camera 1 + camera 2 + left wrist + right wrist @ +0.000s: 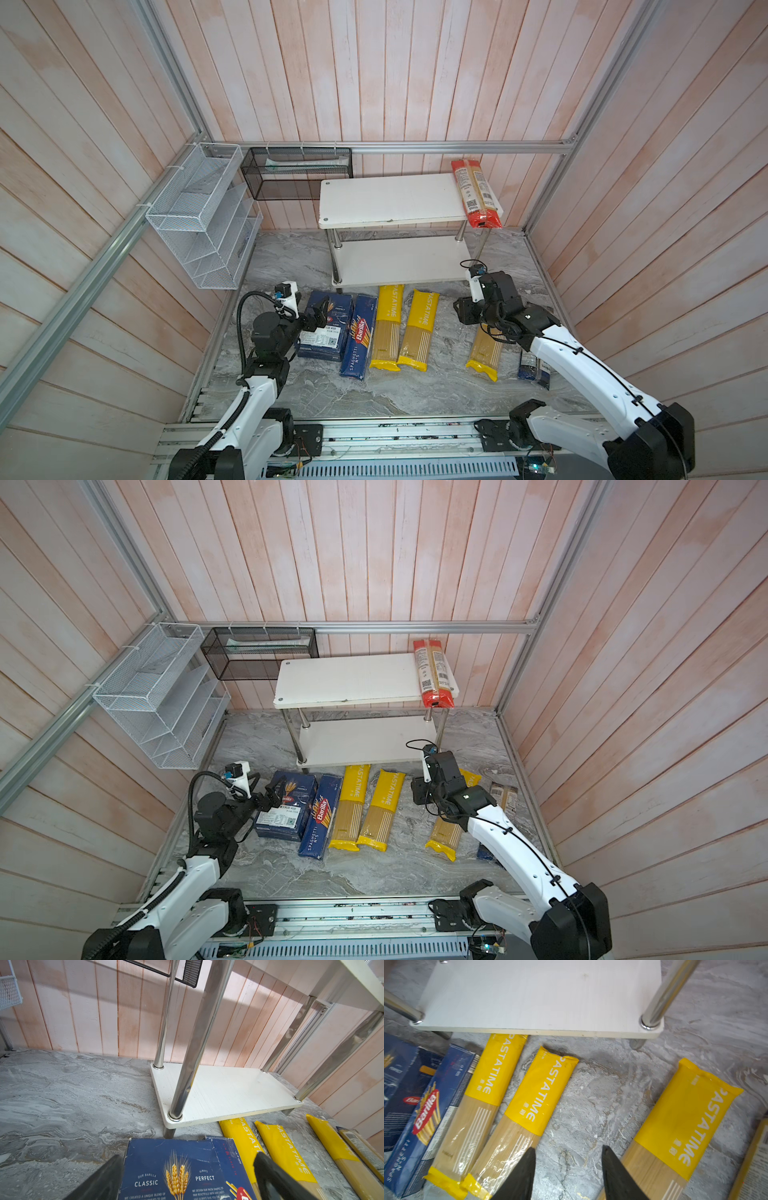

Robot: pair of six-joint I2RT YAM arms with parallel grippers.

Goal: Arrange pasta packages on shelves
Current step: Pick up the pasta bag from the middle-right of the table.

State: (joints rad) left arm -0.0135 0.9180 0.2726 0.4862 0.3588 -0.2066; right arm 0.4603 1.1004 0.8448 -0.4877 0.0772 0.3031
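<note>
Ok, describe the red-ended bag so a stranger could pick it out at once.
Find the white two-tier rack by the back wall. On its top board, at the robot's right end, lies the red-ended bag, jutting past the front edge. It alone has red ends and sits on the rack; the other packs lie on the table.

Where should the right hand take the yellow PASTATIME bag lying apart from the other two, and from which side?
Probably across its narrow width near mid-length, coming straight down from above. The lone PASTATIME bag lies flat on the table, long and slim, with bare table along both long edges for the right hand's open fingers.
</note>
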